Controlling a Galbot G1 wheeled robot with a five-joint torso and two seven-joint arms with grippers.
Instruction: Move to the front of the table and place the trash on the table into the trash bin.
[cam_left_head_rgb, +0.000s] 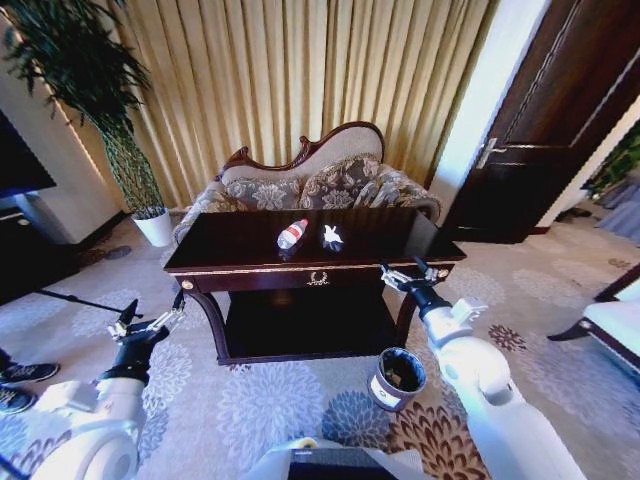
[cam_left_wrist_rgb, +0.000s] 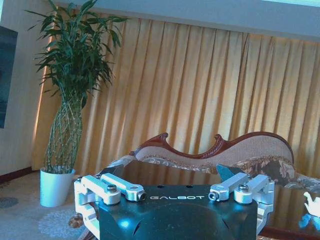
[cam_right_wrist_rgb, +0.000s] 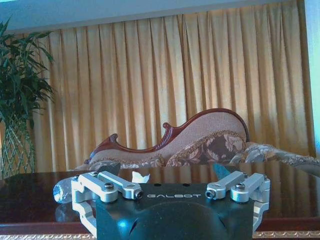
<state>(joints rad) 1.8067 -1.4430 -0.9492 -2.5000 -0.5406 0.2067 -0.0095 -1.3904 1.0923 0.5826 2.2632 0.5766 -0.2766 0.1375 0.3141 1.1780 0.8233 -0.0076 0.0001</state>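
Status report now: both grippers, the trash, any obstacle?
Left gripper open, low left of dark glossy wooden table. Right gripper open at front right corner. White red-capped plastic bottle on top. No obstacle.

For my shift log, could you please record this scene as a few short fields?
table: dark glossy table ahead of the robot, sofa behind it
trash on table: bottle lying down, paper wad beside it
trash bin: trash bin on the carpet by the table's right front leg
left end effector: left end effector open, low, left of the table
right end effector: right end effector open, at the table's right front corner
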